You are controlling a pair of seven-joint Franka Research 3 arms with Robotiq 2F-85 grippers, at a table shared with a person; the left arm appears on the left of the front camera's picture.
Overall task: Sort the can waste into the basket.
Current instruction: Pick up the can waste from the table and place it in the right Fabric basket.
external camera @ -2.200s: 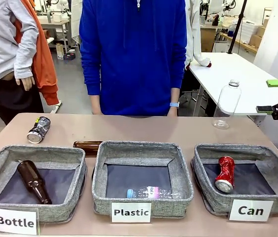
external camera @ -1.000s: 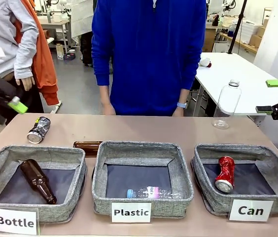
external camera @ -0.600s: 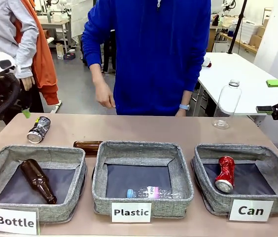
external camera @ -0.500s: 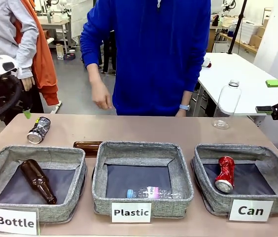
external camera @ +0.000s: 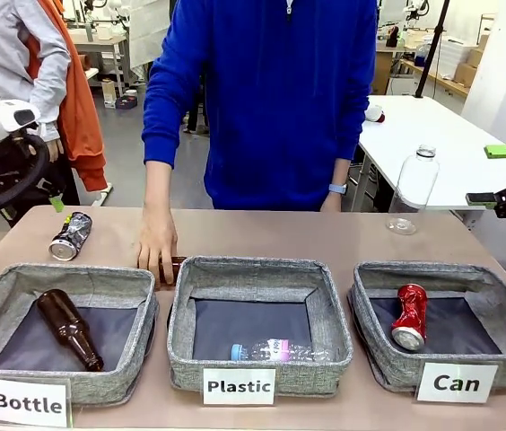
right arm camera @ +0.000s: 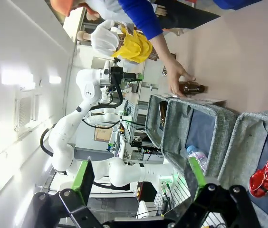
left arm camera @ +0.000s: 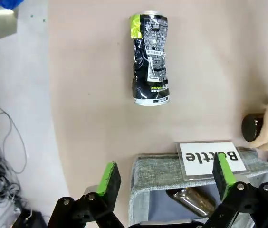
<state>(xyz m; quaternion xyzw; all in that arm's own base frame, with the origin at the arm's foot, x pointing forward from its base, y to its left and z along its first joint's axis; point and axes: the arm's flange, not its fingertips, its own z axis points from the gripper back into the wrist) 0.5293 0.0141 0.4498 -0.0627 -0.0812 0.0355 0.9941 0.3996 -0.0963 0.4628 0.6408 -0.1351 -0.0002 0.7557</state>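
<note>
While the crushed red metal can lies in the grey woven "Can" basket, your left gripper hovers, jaws spread as if to straddle the crushed black-and-green can on the table, your right gripper likewise spread.

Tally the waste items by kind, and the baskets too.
Cans: 2, red can, dark can
Brown glass bottles: 2, binned brown bottle, brown bottle on table
Clear plastic bottles: 2, binned plastic bottle, standing plastic bottle
Baskets: 3, Bottle basket, Plastic basket, Can basket
Total: 9
</note>
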